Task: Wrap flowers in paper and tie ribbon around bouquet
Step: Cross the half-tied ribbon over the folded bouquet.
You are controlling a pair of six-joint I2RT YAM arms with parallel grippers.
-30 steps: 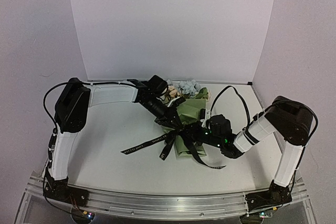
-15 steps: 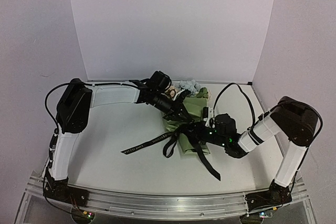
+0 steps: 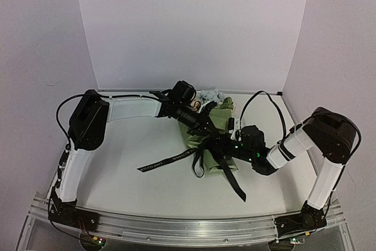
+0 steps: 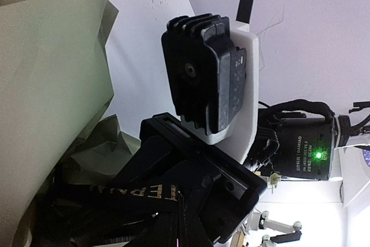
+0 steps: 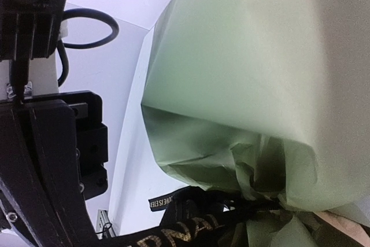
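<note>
Midway across the white tabletop (image 3: 129, 145), slightly right of centre, lies the bouquet (image 3: 191, 139): a small bunch of artificial flowers (image 3: 210, 94), cream roses and pale blue clusters, wrapped in a creased cone of thin olive-green paper (image 3: 220, 119). The flower heads point towards the back wall.

A long narrow black ribbon (image 3: 164, 160) with pale lettering crosses the waist of the cone. One tail runs out to the left over the tabletop, and another trails towards the near right.

The left gripper (image 3: 204, 125) reaches in from the left and the right gripper (image 3: 222, 145) from the right, meeting over the ribbon at the bouquet's waist. Both pairs of jaws are fully closed. In each wrist view lettered ribbon sits right by the fingers, so each appears to pinch a strand, though the contact itself is dark and hard to make out.

Wrapping looks done, and the step in hand seems to be tying. The next move probably calls for drawing the two strands apart, evenly and gently, so that the knot tightens without crushing the paper or dragging the bouquet sideways.
</note>
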